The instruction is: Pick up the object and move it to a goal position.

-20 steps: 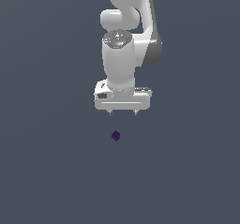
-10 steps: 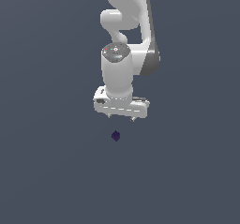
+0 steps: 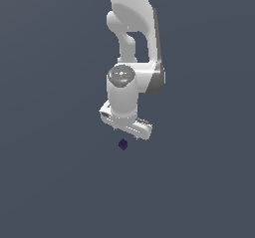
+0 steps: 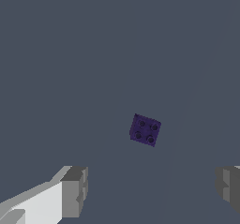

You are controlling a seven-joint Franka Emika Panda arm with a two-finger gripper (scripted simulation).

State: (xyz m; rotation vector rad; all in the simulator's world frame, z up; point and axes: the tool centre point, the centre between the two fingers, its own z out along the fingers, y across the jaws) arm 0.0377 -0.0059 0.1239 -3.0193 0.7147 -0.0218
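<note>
I see my gripper spread wide, holding nothing, close above the purple cube, not touching.

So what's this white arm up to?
It is after the small purple block lying on the grey floor. Its hand hangs just above the block with the fingers spread wide and nothing between them. The block has four studs on top and is not yet picked up.
</note>
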